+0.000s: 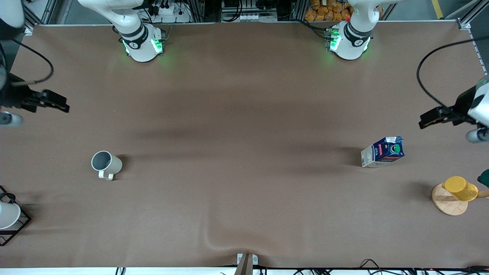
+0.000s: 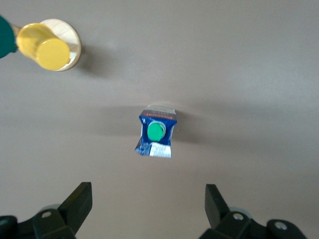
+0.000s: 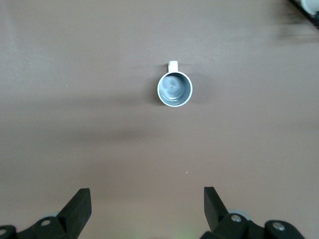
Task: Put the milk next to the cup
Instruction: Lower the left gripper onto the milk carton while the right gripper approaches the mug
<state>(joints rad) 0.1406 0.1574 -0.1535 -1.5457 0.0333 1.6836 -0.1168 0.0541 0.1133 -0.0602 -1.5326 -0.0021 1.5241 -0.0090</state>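
Observation:
The milk, a dark blue carton with a green cap, stands on the brown table toward the left arm's end. It also shows in the left wrist view. The cup, off-white with a grey inside, stands toward the right arm's end, its handle pointing at the front camera. It also shows in the right wrist view. My left gripper hangs open and empty over bare table beside the milk. My right gripper hangs open and empty over bare table beside the cup.
A yellow cup lies on a round wooden stand near the milk, with a dark green object at the table's edge. A white cup with a black handle in a black wire frame stands near the mug. The cloth is wrinkled by the near edge.

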